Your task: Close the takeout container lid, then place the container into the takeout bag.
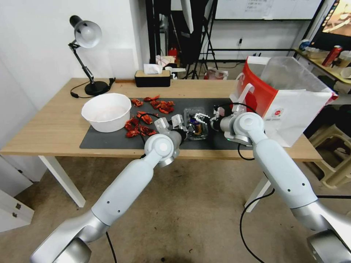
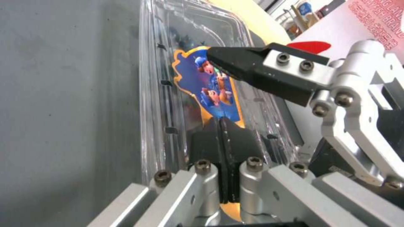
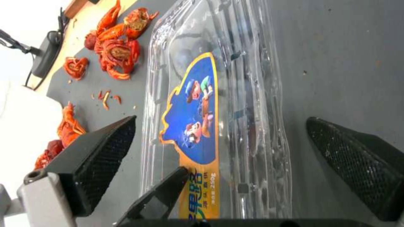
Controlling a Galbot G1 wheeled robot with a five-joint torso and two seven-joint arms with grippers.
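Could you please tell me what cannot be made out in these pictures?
- Head view: left pincer and right pincer cover the takeout container, hiding whether the lid is latched.
- Head view: inside of the takeout bag, veiled by its liner.
- Right wrist view: the container's near end, cut by the picture's edge.

Light: bright, even, soft shadows beside the white bowl (image 1: 106,111).
Glare: streaks on the takeout container (image 3: 219,104).
Edges: head view bows outward.
Focus: close metal parts in wrist views soft.
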